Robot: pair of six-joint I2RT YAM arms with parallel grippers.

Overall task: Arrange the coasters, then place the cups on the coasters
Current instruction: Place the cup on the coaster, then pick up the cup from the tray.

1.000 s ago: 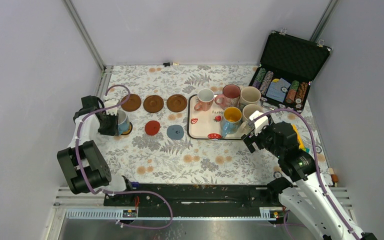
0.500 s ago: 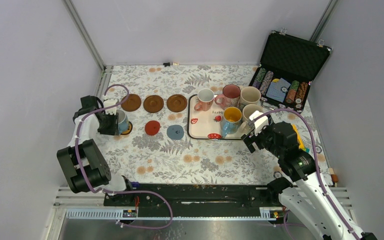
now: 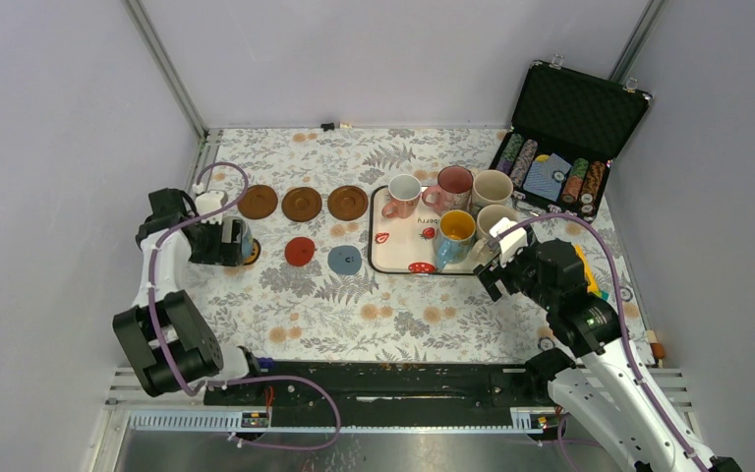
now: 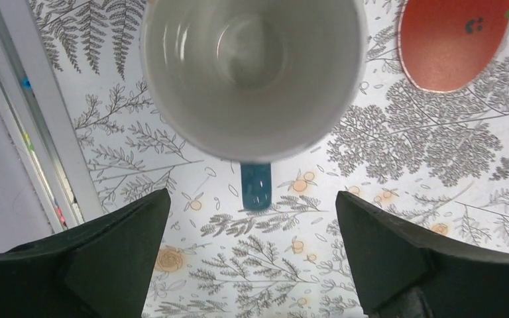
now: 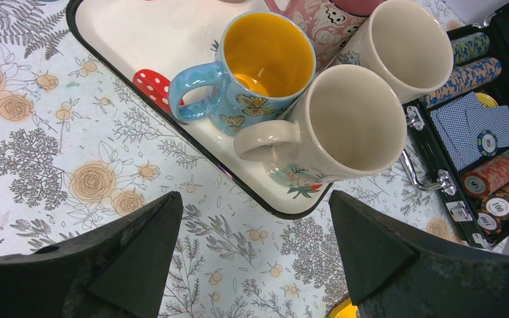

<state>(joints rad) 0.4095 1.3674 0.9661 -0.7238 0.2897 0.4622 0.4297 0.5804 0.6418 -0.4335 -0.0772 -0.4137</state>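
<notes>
at the left edge of the table (image 3: 354,315), the white-and-blue mug (image 3: 241,239) stands upright on the black-and-orange coaster (image 3: 253,257), its blue handle pointing toward the left gripper (image 4: 252,199). that gripper's jaws are spread wide either side of the handle, touching nothing. three brown coasters (image 3: 302,204), a red coaster (image 3: 300,250) and a grey-blue coaster (image 3: 344,260) lie bare. five mugs (image 3: 455,234) stand on the tray (image 3: 381,258). the right gripper (image 5: 255,199) hovers, jaws apart and empty, near the closest cream mug (image 5: 348,122).
</notes>
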